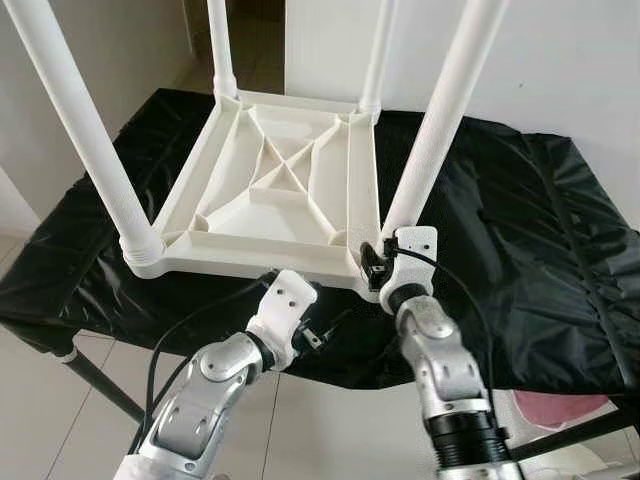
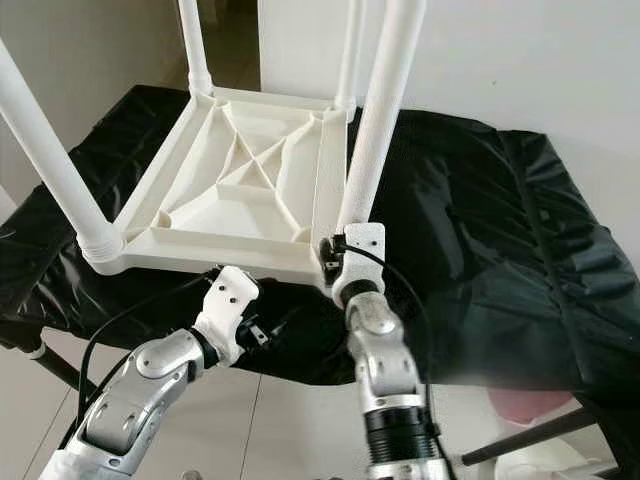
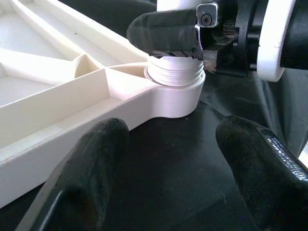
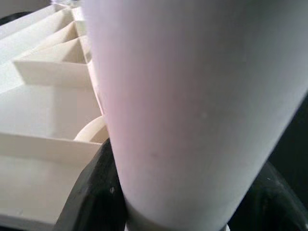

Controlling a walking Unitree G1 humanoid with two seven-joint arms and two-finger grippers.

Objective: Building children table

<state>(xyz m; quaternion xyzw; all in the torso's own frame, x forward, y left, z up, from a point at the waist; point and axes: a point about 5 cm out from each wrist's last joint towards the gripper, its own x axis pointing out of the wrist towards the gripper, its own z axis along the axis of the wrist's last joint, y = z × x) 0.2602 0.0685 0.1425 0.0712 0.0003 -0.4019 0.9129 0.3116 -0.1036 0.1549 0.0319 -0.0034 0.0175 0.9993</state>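
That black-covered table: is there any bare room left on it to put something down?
Yes. The black cover lies bare to the right of the upturned white table top, out to its right edge. A narrower strip shows on the left. The near corner is crowded: the right gripper clamps the leg there, the left gripper beside it.

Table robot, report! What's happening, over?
Right gripper shut on near-right leg at its base. Left gripper open, hovering beside. Tabletop upside down, four legs on.
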